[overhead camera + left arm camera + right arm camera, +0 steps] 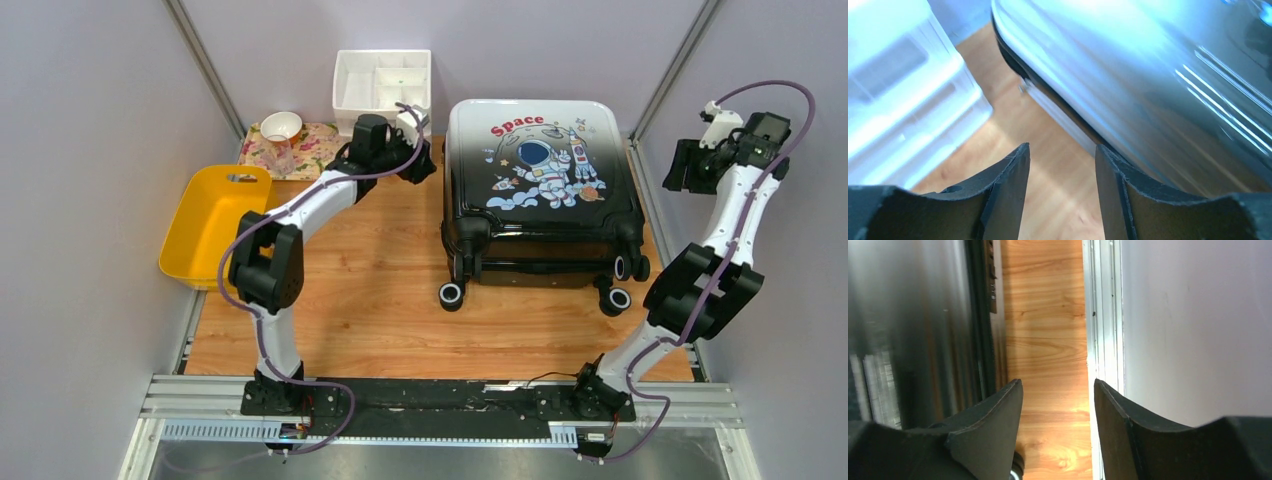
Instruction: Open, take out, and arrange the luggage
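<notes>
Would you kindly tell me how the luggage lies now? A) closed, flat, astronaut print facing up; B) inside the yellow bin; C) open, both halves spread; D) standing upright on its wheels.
A: the luggage lies shut and flat on the table, with its printed shell facing upward and no lining showing.

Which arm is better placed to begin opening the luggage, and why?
Probably left: the left gripper, open, faces the seam of the luggage beside the white organizer; the right gripper, also open, hangs farther out by the wall.
</notes>
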Robot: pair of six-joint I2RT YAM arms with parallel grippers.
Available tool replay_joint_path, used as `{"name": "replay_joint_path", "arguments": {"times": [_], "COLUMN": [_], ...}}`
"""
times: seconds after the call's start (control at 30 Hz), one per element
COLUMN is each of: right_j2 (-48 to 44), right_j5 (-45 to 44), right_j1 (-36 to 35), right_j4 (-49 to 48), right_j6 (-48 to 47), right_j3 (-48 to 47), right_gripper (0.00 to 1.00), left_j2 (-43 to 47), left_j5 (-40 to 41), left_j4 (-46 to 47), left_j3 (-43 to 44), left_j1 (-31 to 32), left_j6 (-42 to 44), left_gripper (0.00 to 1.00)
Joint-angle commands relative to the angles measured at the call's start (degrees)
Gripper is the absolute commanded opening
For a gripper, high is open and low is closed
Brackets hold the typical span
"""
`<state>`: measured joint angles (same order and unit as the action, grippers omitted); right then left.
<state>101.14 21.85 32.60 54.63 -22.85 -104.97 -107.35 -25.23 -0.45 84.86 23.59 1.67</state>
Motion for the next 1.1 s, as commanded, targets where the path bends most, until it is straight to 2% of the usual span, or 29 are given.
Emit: {"name": "replay_joint_path", "arguments": {"times": [0.0,0.13,0.3,0.43,0.53,0.63,0.67,0.73,0.83,0.87,0.9,0.93,1.0,1.07], "right_j2": [1.5,-0.2,-4.6,-7.0,-6.8,-7.0,-7.3,-8.9,-11.8,-12.5,-13.0,-13.9,-15.1,-17.0], "right_j5": [0.4,8.7,14.1,14.9,17.1,18.1,18.7,19.1,20.9,21.6,22.2,22.5,24.0,24.7], "right_j1": [0.4,0.4,1.9,6.8,13.4,17.7,19.0,19.3,19.2,18.7,18.4,17.9,16.9,15.2], "right_j4": [-3.8,-4.4,-2.6,3.6,10.4,15.1,16.1,17.3,16.7,16.8,17.4,18.2,21.2,23.5], "right_j6": [-3.4,-10.9,-23.4,-30.1,-37.9,-42.7,-43.8,-46.5,-50.7,-51.3,-51.9,-52.8,-56.4,-59.4], "right_j3": [2.2,12.5,22.8,24.2,22.5,21.6,22.2,24.0,29.7,30.9,32.8,33.4,35.5,36.9], "right_gripper": [0.56,0.57,0.59,0.61,0.61,0.61,0.61,0.61,0.61,0.61,0.61,0.62,0.61,0.61], "left_j2": [-8.9,-12.4,-17.0,-19.2,-23.2,-28.3,-29.7,-29.0,-22.1,-17.2,-14.2,-11.2,-1.8,7.3], "left_j5": [1.2,-2.5,-4.9,-6.4,-7.0,-7.2,-4.8,-2.2,1.0,1.5,1.7,1.8,1.4,0.5], "left_j4": [-1.1,5.5,5.6,9.4,9.0,8.9,8.5,9.0,10.4,10.2,9.9,9.4,7.8,5.4], "left_j3": [11.6,13.3,17.6,18.1,23.6,31.9,35.5,35.8,29.6,24.6,21.6,15.1,7.9,-2.8], "left_j1": [0.3,2.2,6.9,12.8,16.8,17.7,17.5,16.0,11.9,10.7,9.5,6.8,3.1,1.0], "left_j6": [-2.7,-4.0,0.1,-0.7,1.6,-0.2,-0.3,-0.9,-3.3,-3.8,-4.0,-4.5,-5.0,-5.4], "left_gripper": [0.59,0.60,0.59,0.57,0.57,0.61,0.65,0.70,0.75,0.78,0.79,0.79,0.79,0.79]}}
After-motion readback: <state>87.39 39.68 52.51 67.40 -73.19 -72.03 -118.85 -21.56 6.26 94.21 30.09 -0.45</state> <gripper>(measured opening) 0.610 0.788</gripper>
